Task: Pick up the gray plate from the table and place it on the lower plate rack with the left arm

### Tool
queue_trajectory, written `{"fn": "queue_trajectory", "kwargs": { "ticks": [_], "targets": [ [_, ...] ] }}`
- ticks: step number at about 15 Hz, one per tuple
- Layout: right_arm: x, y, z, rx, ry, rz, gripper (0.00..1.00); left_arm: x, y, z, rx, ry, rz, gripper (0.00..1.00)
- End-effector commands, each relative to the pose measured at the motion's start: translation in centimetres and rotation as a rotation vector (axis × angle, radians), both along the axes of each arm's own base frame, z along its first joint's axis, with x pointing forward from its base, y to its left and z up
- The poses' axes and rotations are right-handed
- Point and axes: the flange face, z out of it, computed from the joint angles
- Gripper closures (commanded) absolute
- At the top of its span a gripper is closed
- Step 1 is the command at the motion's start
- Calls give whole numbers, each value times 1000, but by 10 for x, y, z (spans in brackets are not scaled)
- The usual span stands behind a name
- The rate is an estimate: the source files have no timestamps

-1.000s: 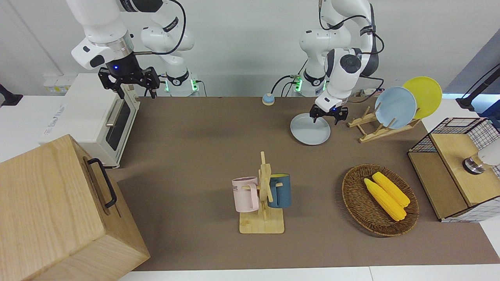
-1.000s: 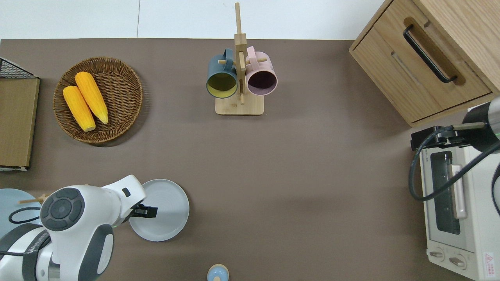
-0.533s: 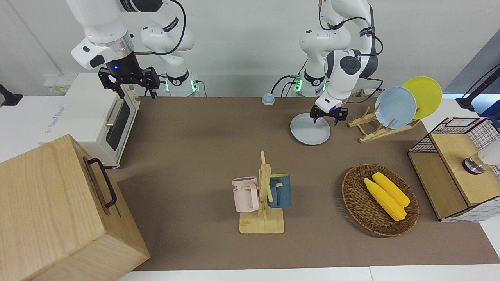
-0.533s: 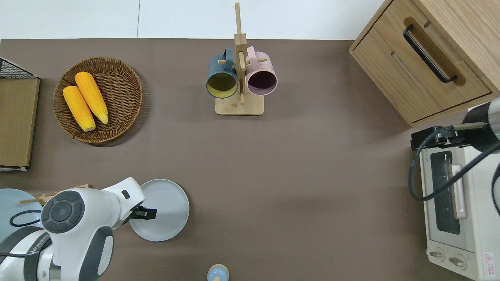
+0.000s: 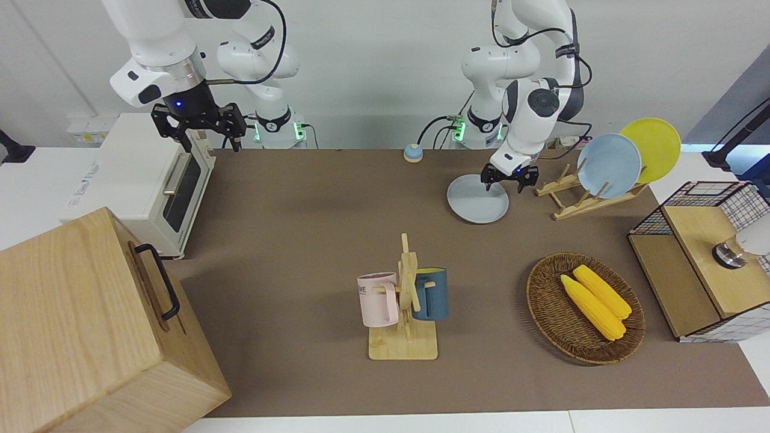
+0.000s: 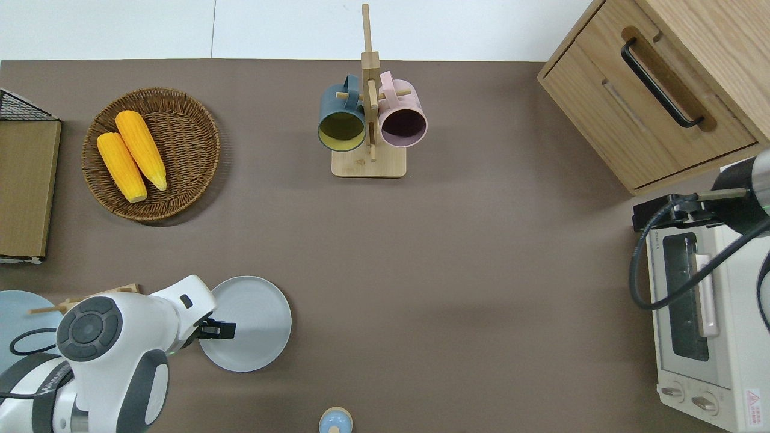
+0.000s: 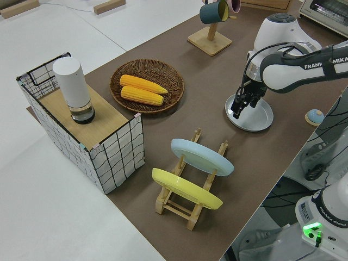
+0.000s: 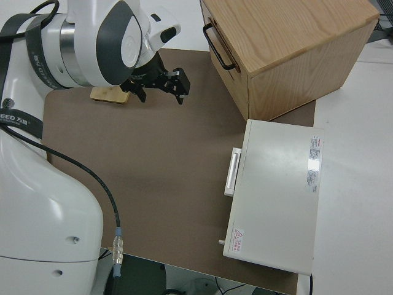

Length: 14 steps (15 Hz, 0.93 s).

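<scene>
The gray plate [image 5: 477, 201] sits flat on the table, round with a shallow raised rim, right beside the low end of the lower plate rack [image 5: 556, 189], a slanted light-wood pegged thing.

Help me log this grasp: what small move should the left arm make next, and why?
Probably lower the left end effector to the rim: it sits open above the edge of the gray plate, which lies flat on the table.
</scene>
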Motion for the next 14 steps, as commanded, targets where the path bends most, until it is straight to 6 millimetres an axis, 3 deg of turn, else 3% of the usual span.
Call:
{"fn": "queue_trajectory", "kwargs": {
  "ticks": [1, 9, 14],
  "targets": [
    [0, 1, 3, 3, -5, -3, 17, -9, 4, -11, 9, -27, 8, 2],
    [0, 1, 3, 3, -5, -3, 17, -18, 5, -42, 0, -44, 4, 2],
    [0, 1, 3, 3, -5, -3, 17, -19, 5, -50, -4, -45, 4, 5]
  ]
}}
